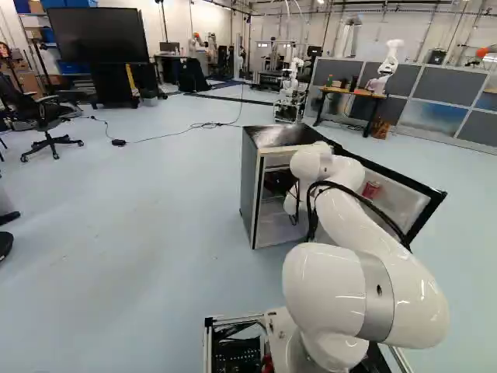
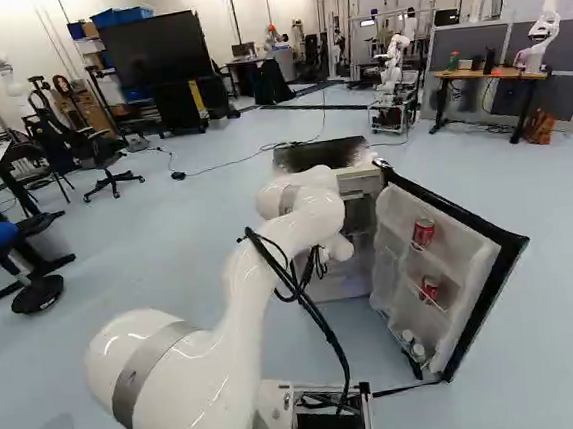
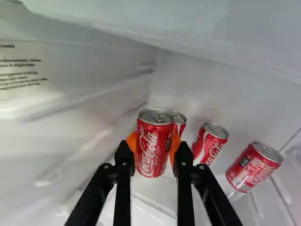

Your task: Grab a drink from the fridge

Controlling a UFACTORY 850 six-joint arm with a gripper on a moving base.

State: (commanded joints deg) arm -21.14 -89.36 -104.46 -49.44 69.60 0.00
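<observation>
We take the fridge (image 1: 250, 175) as our landmark. Its door (image 2: 460, 244) hangs wide open, swung out to the right of its body in both base views, and our arm (image 2: 239, 304) reaches from in front of the fridge into its opening. Inside the fridge, our gripper (image 1: 278, 183) has its two fingers closed around a red drink can (image 3: 154, 143), with an orange pad against each side of it. So the task's drink is in our grip, within the fridge's walls. Past the held can, deeper in the fridge, we see a second can (image 3: 179, 123), partly hidden by the first. Beside it, nearer one inner wall of the fridge, are a third can (image 3: 211, 142) and a fourth can (image 3: 254, 166), both red with silver lids. On the fridge's door shelves we make out an upper can (image 2: 424, 232) and a lower can (image 2: 430, 288), one above the other, and, below them, small white-topped containers (image 2: 417, 349). Well beyond the fridge, a wooden-topped table (image 2: 490, 74) stands with another robot (image 2: 545, 26) by its end. A large dark screen (image 1: 97, 35) stands far behind the fridge, to its left.
</observation>
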